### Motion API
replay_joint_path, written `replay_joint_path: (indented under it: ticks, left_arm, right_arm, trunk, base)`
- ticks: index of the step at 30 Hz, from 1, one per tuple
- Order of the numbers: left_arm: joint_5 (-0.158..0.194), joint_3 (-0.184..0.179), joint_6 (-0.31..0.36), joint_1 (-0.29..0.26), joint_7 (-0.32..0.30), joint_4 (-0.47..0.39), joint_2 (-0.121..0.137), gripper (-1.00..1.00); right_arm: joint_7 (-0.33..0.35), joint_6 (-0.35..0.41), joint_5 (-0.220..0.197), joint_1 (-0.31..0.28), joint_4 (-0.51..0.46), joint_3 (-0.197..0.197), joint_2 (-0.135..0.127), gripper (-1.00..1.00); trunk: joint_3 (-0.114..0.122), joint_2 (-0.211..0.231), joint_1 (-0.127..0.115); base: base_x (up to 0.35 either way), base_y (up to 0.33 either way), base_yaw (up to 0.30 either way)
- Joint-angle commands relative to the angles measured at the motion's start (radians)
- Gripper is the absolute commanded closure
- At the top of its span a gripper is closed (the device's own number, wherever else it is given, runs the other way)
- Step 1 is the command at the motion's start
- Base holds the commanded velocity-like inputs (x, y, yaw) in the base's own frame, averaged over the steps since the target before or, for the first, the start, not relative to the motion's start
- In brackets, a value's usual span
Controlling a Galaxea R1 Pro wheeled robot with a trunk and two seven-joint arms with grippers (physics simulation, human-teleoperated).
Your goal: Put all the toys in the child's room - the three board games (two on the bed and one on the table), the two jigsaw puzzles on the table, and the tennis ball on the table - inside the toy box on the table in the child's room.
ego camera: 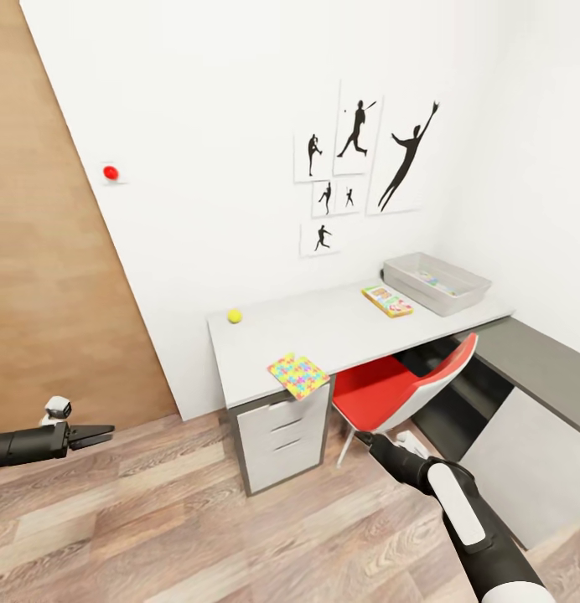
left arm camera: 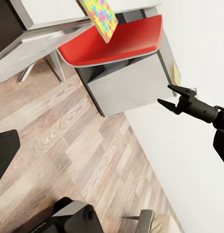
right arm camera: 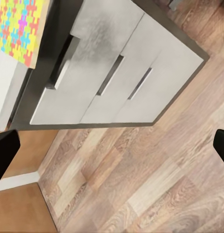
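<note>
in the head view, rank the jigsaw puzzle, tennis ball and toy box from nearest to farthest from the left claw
1. jigsaw puzzle: at the table's front edge, above the drawers, overhanging a little; closest to the left claw.
2. tennis ball: near the table's back left corner by the wall, farther back than the puzzle.
3. toy box: at the table's far right end, clearly farthest.

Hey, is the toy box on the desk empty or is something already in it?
Not empty. In the head view the toy box at the desk's far end holds at least one flat colourful item; which toy it is cannot be told.
</note>
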Motion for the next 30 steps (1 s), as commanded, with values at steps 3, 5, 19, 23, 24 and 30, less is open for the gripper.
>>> replay_joint_path:
  ticks: [3, 5, 19, 23, 24, 30]
  left_arm:
    - [0.006, -0.008, 0.011, -0.001, -0.003, 0.0, 0.001, -1.0]
    - [0.006, -0.008, 0.011, -0.001, -0.003, 0.0, 0.001, -1.0]
    - [0.005, -0.008, 0.011, -0.001, -0.003, 0.0, 0.001, -1.0]
    - [0.005, -0.008, 0.01, -0.001, -0.003, 0.0, -0.006, -1.0]
    - [0.005, -0.008, 0.01, -0.001, -0.003, 0.0, -0.009, -1.0]
    - [0.005, -0.008, 0.01, -0.001, -0.003, 0.0, -0.023, -1.0]
  right_arm:
    - [-0.008, 0.004, -0.012, -0.001, -0.001, -0.001, 0.0, -1.0]
    - [-0.008, 0.004, -0.013, -0.001, 0.0, -0.002, 0.0, -1.0]
    - [-0.008, 0.004, -0.013, -0.001, 0.0, -0.003, 0.0, -1.0]
    - [-0.008, 0.004, -0.01, -0.001, 0.0, -0.003, 0.0, -1.0]
    - [-0.008, 0.004, -0.009, -0.001, 0.0, -0.003, 0.0, -1.0]
    - [-0.008, 0.005, -0.008, -0.001, 0.0, -0.004, -0.001, -1.0]
  trunk:
    - [0.003, -0.002, 0.001]
    - [0.006, -0.002, 0.001]
    - [-0.014, -0.079, 0.043]
    - [-0.026, -0.107, 0.058]
    - [-0.03, -0.114, 0.062]
    - [-0.048, -0.156, 0.085]
  base:
    - [0.0, 0.0, 0.126]
    - [0.0, 0.0, 0.12]
    - [0.0, 0.0, 0.066]
    - [0.0, 0.0, 0.003]
    - [0.0, 0.0, 0.001]
    - [0.0, 0.0, 0.0]
